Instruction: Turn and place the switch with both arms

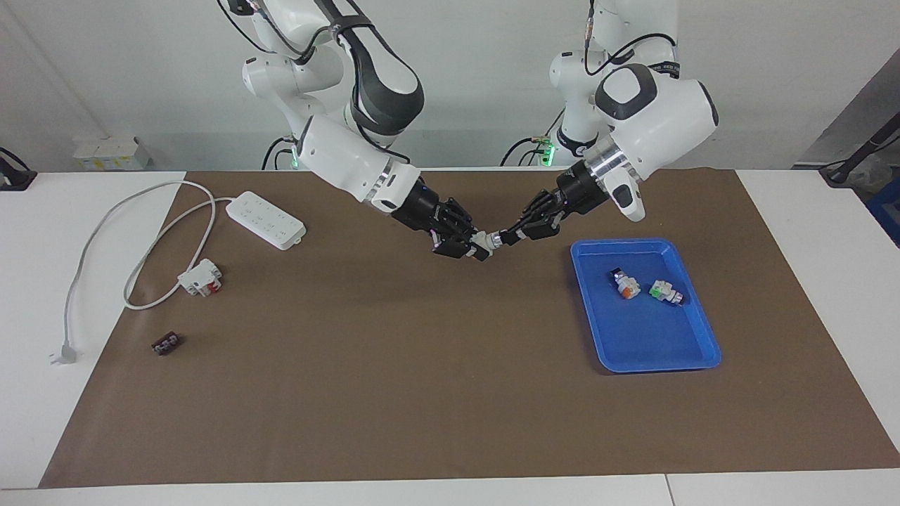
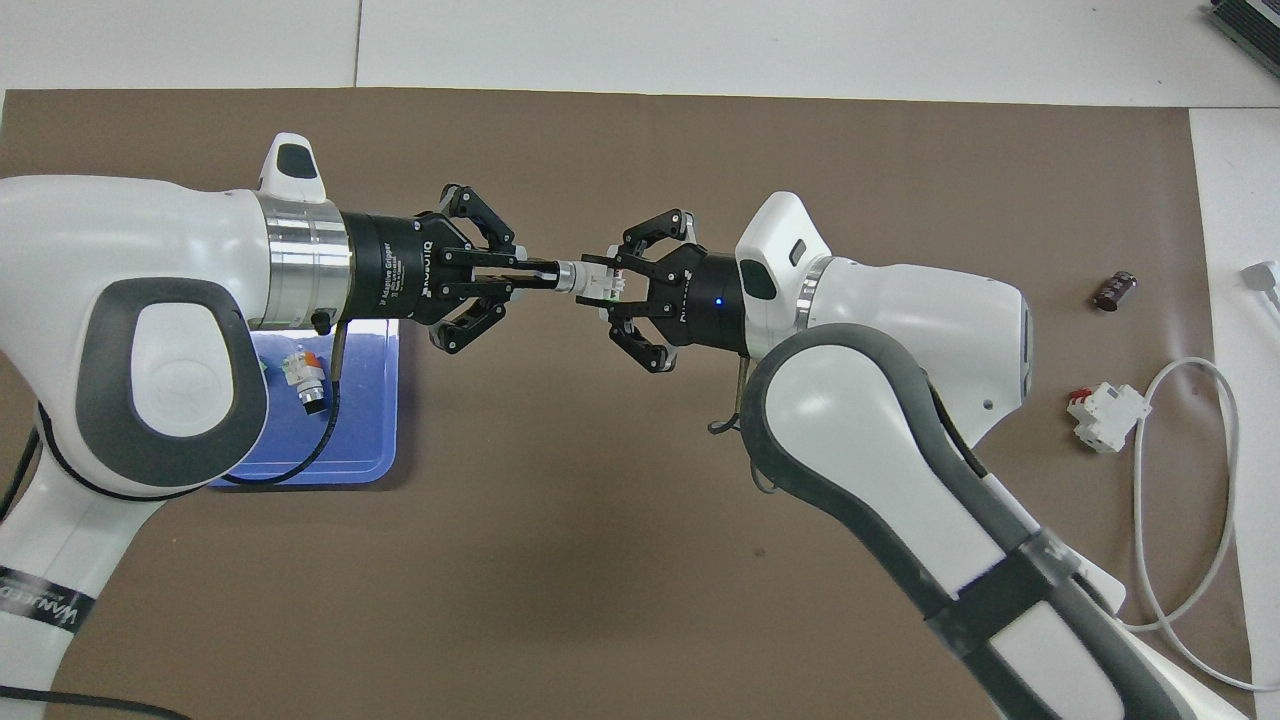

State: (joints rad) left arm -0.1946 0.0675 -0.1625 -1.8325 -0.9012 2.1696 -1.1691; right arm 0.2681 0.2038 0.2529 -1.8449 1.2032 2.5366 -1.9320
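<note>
Switch (image 1: 484,241), held up over the brown mat (image 1: 394,393) at mid-table, between both grippers and beside the blue tray (image 1: 692,351). White body clamped in the right gripper (image 1: 470,247), fingers closed on it. Knob end pinched by the left gripper (image 1: 508,237), fingers together around it. Handover in hand, by the look of it. Next: let go with one gripper and carry over to the tray, where two similar blocks (image 1: 626,284) lie.

Robotics lab bench: two arms (image 1: 351,133) mounted at a white table (image 1: 830,281) with brown mat (image 1: 422,365), power strip (image 1: 267,220), bare white wall (image 1: 478,70)
</note>
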